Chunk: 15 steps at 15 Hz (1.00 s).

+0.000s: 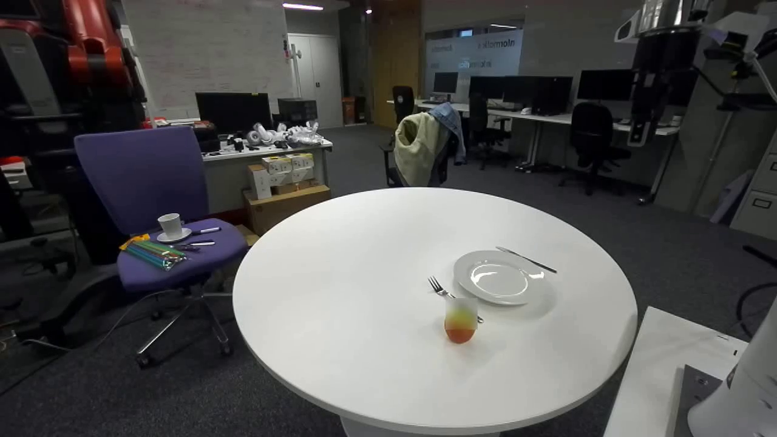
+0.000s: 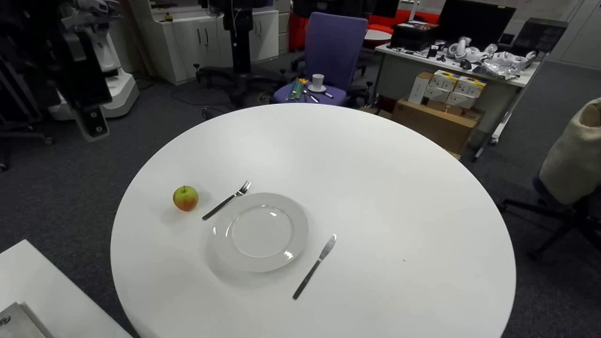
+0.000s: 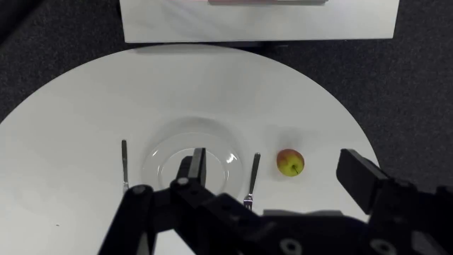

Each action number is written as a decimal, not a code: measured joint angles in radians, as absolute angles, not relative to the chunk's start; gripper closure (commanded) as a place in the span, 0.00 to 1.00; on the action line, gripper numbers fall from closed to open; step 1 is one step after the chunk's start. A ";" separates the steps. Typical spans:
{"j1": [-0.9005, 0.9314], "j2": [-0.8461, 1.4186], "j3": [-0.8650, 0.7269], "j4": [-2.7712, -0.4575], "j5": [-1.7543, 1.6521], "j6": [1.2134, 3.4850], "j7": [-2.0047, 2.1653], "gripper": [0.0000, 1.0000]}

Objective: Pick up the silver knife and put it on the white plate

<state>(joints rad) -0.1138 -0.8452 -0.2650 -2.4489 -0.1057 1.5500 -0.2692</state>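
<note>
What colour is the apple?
The apple is yellow-green near its stem and reddish-orange lower down, best seen in an exterior view.

The gripper (image 3: 276, 170) stands at the near side of the wrist view, its fingers (image 3: 355, 173) spread wide, the left one covering part of the white plate (image 3: 216, 170) on the round table (image 3: 88, 106). Just left of the plate lies the silver knife (image 3: 124, 159), its near end hidden behind the gripper. Just right of the plate lies a fork (image 3: 254, 173), tines toward the near side, with an apple (image 3: 290, 162) near it, farther right. Beyond the table's far edge is a white rectangular surface (image 3: 247, 24); dark floor (image 3: 417, 106) shows either side of it.
</note>
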 measured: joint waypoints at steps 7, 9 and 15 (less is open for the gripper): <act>-0.119 -0.783 -0.273 -2.447 -0.144 1.618 -0.269 0.00; -0.120 -0.754 -0.277 -2.447 -0.157 1.659 -0.269 0.00; -0.121 -0.655 -0.313 -2.448 -0.159 1.838 -0.270 0.00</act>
<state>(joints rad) -0.1207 -0.6548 -0.3126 -2.4483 -0.1587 1.8376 -0.2697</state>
